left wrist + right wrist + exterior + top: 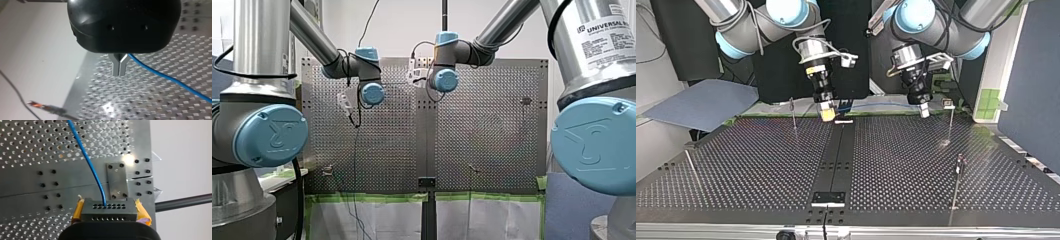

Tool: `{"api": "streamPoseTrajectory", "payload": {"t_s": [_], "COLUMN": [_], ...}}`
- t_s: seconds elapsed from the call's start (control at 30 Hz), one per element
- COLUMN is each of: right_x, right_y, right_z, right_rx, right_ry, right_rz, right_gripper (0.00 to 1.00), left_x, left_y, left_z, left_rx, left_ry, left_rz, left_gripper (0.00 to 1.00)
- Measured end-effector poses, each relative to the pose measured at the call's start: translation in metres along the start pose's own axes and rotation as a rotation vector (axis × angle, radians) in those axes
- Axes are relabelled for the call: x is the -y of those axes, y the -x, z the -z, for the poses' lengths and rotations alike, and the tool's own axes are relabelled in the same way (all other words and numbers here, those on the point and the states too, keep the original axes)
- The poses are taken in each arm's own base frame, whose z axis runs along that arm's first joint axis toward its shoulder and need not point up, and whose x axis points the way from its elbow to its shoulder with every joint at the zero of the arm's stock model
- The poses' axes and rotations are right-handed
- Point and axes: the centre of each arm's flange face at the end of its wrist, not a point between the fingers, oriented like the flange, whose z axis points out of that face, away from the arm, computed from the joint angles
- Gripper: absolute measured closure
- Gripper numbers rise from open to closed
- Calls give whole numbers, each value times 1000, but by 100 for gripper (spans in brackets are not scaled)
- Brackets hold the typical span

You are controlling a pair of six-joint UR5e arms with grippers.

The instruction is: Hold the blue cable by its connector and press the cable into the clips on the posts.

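Right wrist view alone shows connector gripped.

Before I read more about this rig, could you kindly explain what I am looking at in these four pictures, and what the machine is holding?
These are two robot arms working over a metal table full of small holes. One picture is taken from behind the arms. One faces them from across the table, so their sides are swapped there. The other two come from cameras on the wrists.

A few thin posts stand on the table. My right gripper, the one with yellow pads, is shut on a black connector, and a blue cable comes out of that block. My left gripper has its metal fingers closed together. The blue cable runs past beside them, but I cannot tell whether they pinch it.
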Motion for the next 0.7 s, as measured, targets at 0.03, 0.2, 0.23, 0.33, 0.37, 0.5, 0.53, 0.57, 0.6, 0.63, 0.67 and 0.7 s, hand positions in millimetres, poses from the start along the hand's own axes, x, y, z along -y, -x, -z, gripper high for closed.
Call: {"api": "streamPoseTrajectory", "payload": {"t_s": [0.03,0.2,0.23,0.33,0.37,0.5,0.53,0.57,0.6,0.63,0.67,0.7], "right_x": [0,1,2,5,6,13,15,17,18,20,21,22], "right_y": [2,14,15,10,7,-6,-10,-13,-16,-21,-24,-28], "right_z": [-1,-10,-12,-19,-21,-31,-33,-35,-36,-39,-41,-43], "right_rx": [4,21,21,8,1,-20,-22,-23,-26,-31,-37,-43], "right_ry": [-3,-22,-27,-42,-47,-74,-79,-83,-85,-88,-90,-91], "right_rz": [1,4,4,2,0,-9,-11,-12,-13,-14,-16,-17], "right_gripper": [100,100,100,100,100,100,100,100,100,100,100,100], "left_x": [0,-4,-4,-6,-7,-14,-16,-17,-19,-21,-23,-25], "left_y": [5,28,32,48,53,74,78,83,89,93,98,104], "left_z": [-3,-17,-19,-27,-29,-37,-38,-40,-42,-43,-44,-46], "left_rx": [4,22,26,40,44,56,59,63,68,72,77,83], "left_ry": [-1,-8,-9,-14,-14,-17,-17,-16,-13,-9,-5,-1], "left_rz": [3,24,27,33,35,36,36,36,36,35,34,34], "left_gripper": [100,100,100,100,100,100,100,100,100,100,100,100]}}
